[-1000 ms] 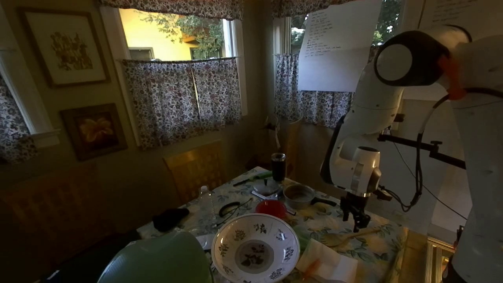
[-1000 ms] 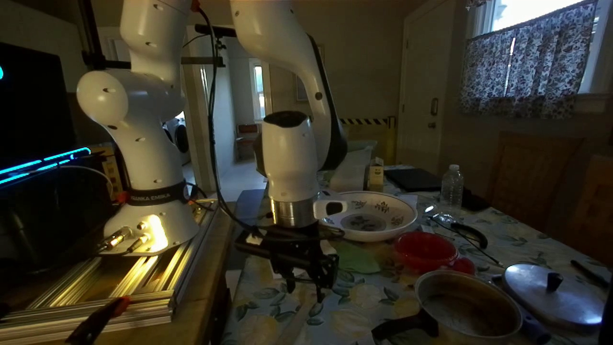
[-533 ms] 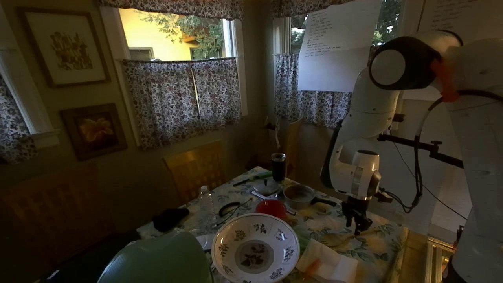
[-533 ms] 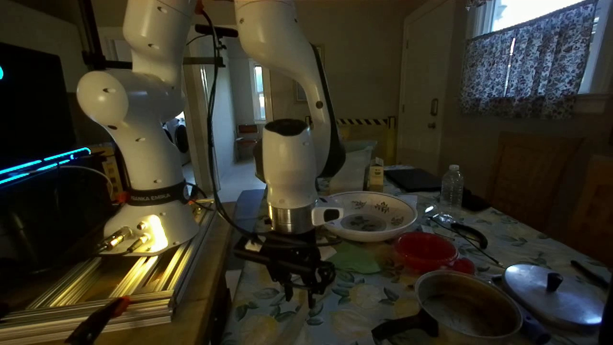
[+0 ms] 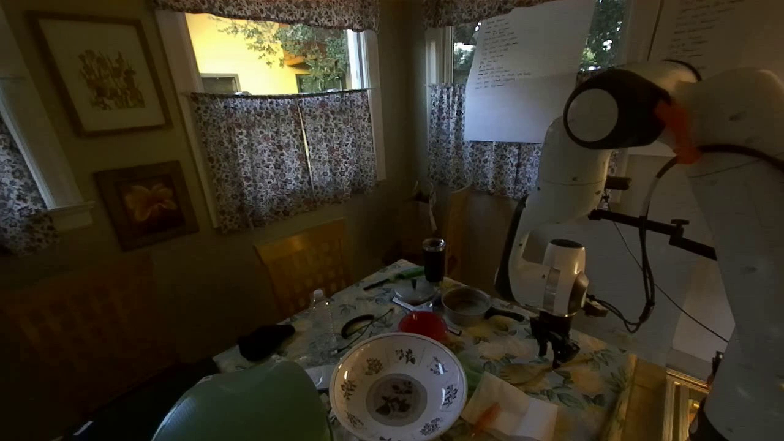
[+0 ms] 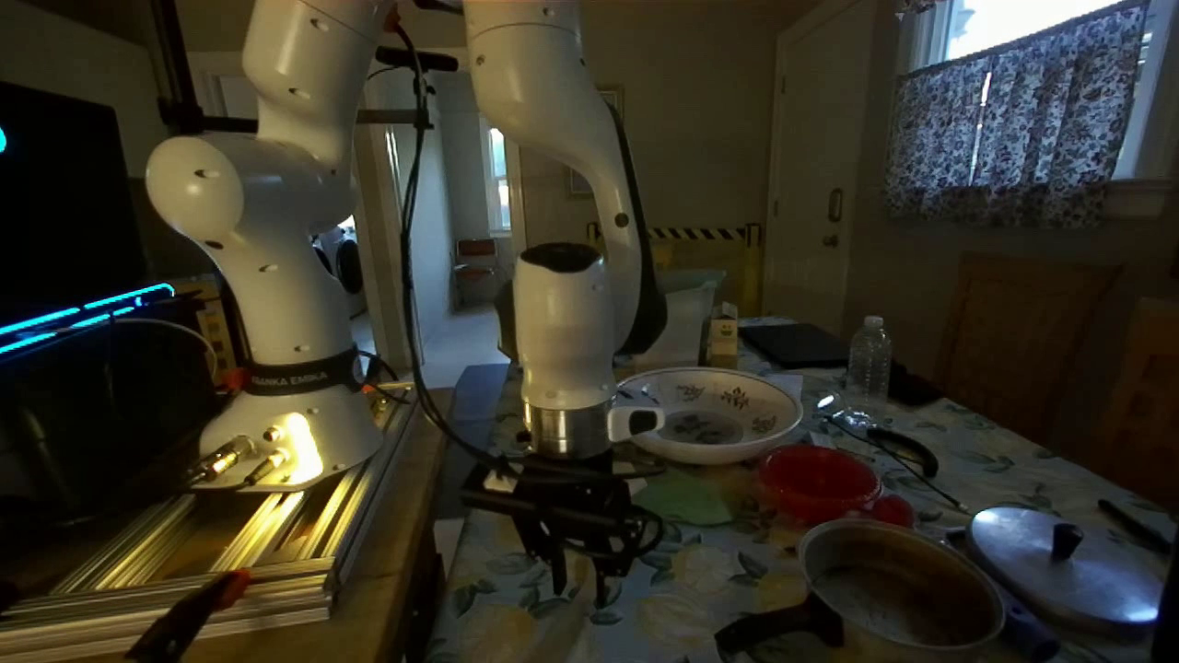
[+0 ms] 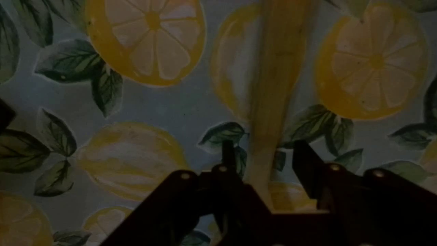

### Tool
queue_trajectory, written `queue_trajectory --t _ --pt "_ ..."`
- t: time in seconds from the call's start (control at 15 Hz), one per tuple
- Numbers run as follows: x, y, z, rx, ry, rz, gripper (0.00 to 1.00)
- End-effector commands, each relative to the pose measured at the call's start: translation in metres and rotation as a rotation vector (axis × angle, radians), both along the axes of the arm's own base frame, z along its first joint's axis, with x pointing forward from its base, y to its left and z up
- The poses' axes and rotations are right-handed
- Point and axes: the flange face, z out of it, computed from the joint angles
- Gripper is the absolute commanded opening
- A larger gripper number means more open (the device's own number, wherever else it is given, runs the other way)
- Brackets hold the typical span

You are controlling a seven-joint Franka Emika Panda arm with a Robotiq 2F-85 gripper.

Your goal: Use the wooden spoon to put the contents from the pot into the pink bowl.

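Observation:
The wooden spoon (image 7: 276, 61) lies on the lemon-print tablecloth, its handle running up through the wrist view. My gripper (image 7: 264, 148) is open around that handle, with a gap visible on either side, so neither finger appears to touch it. In both exterior views the gripper (image 6: 580, 595) points down just over the table; the spoon's broad end (image 5: 517, 372) shows beside it. The metal pot (image 6: 907, 617) has a brownish inside; I cannot tell what it contains. Touching or close beside it is the pink bowl (image 6: 815, 488), small and reddish, its inside hard to make out.
The pot's black handle (image 6: 778, 626) points toward the gripper's side. A large white floral bowl (image 5: 343, 383), paper (image 5: 517, 407) and a green sheet (image 6: 686, 497) are nearby. Beyond the pot sit a lid (image 6: 1032, 562) and a dark tumbler (image 5: 433, 263). A clear bottle (image 6: 869, 368) stands farther off.
The arm has come down closer to the table. Its fingers have drawn nearer to each other. Pot, bowls and lid stay where they were.

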Motion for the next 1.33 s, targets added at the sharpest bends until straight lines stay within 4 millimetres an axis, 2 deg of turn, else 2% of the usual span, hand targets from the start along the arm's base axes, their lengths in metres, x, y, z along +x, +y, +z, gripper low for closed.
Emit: queue_trajectory --t 0.0,0.2,0.33,0.4,0.53,0.67,0.8,1.07,1.27 --pt "0.003 -0.005 -0.012 -0.017 0.006 0.018 0.45" --pt "0.004 -0.006 -0.018 -0.016 0.009 0.021 0.45" --pt "0.004 -0.006 -0.02 -0.018 0.009 0.023 0.2" --pt "0.005 -0.007 -0.022 -0.018 0.009 0.025 0.16" --pt "0.005 -0.007 -0.021 -0.021 0.005 0.029 0.02" --pt "0.004 -0.006 -0.019 -0.022 0.001 0.032 0.06" --pt "0.002 -0.002 -0.013 -0.034 -0.003 0.031 0.06" --pt "0.001 0.003 0.014 -0.02 -0.043 0.001 0.06" --pt "0.0 0.002 0.023 0.007 -0.041 -0.038 0.06"
